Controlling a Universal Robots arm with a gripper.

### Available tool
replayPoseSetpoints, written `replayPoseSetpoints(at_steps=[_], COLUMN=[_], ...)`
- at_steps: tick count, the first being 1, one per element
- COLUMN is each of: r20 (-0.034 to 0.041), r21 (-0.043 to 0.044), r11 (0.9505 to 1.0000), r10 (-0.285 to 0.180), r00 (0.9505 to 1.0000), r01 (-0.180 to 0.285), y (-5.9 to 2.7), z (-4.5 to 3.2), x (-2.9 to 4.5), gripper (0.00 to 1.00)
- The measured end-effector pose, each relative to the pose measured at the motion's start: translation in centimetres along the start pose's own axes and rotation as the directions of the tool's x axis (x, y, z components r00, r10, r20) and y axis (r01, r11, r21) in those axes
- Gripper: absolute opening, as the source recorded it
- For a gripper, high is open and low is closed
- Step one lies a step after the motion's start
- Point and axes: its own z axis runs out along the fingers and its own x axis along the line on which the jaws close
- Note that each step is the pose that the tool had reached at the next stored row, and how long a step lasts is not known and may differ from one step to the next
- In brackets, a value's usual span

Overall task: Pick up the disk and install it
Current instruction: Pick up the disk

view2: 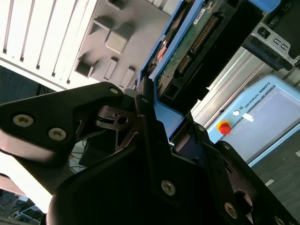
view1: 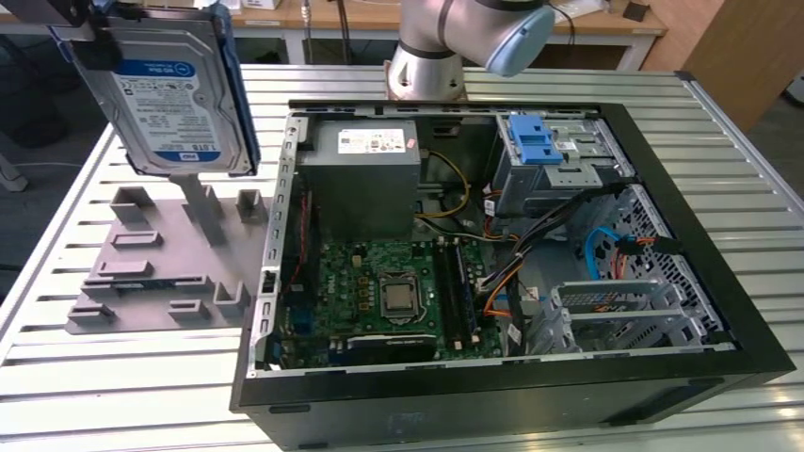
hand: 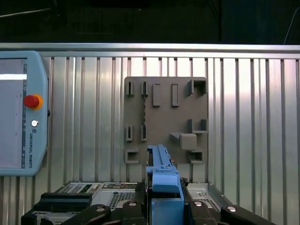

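Between the pincer's (hand: 166, 190) fingers, clamped tight, the disk (view1: 169, 89) hangs upright, grey holder plate (view1: 138, 273) below. Probably best: grip firm, disk square, well clear of case wall (view1: 286, 188).

I hold the disk (view1: 169, 89) upright, label showing, above the grey rack (view1: 138, 273) on the worktop (view1: 126, 377). The open computer case (view1: 503, 395) lies beside the rack.
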Motion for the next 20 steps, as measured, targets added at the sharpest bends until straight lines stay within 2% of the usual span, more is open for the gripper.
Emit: replayPoseSetpoints(at_steps=[5, 14, 16, 20], r20=[-0.0001, -0.0002, -0.0002, 0.0], r21=[0.0, -0.0001, 0.0007, 0.0096], r11=[1.0, 1.0, 1.0, 1.0], r10=[0.0, 0.0, 0.0, 0.0], r00=[1.0, 1.0, 1.0, 1.0], r01=[0.0, 0.0, 0.0, 0.0], y=[-1.85, -5.72, -6.19, -6.89], z=[0.02, 0.03, 0.01, 0.02], x=[0.27, 0.45, 0.55, 0.83], gripper=[0.36, 0.36, 0.36, 0.36])
